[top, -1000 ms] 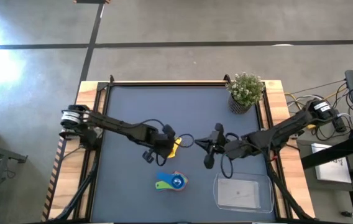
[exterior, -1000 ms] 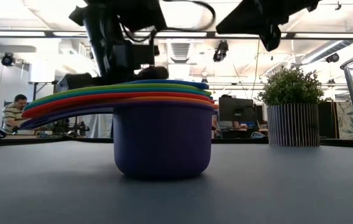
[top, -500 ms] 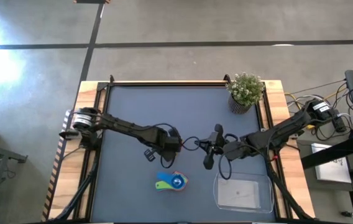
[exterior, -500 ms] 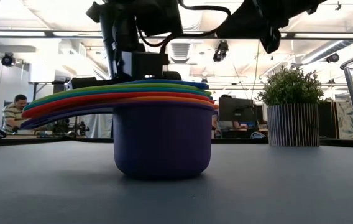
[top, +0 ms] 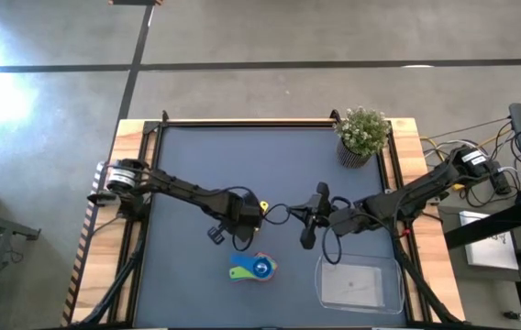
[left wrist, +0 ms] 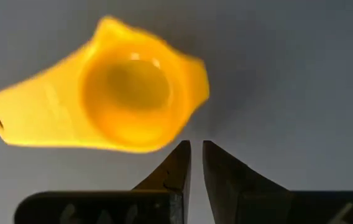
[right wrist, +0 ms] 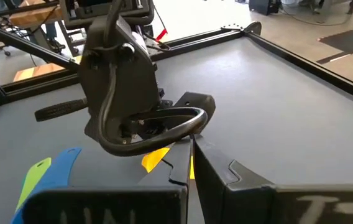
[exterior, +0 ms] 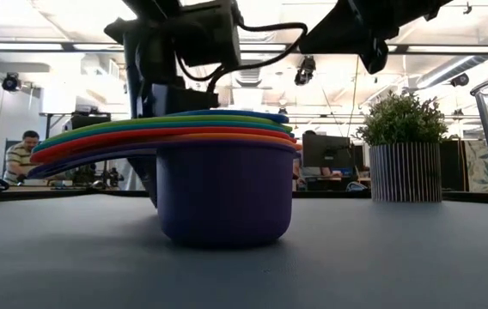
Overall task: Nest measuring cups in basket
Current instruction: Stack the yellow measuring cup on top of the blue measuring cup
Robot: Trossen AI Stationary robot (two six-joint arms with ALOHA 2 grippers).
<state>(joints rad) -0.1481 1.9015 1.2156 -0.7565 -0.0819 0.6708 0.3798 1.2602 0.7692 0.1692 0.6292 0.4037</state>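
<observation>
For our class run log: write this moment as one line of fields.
left hand: shut, empty, over yellow cup | right hand: shut, waiting mid-table | nested stack: on table | basket: no cups

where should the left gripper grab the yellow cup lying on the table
Probably by its flat handle, coming straight down from above. The yellow cup lies mouth up on the table, its handle jutting sideways, thin enough for the left gripper, now shut beside it.

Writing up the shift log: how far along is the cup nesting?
Done: several cups sit nested in a stack on the table. In hand: left gripper, shut and empty, beside the loose yellow cup. Left: add that cup, move the stack into the empty basket.
</observation>
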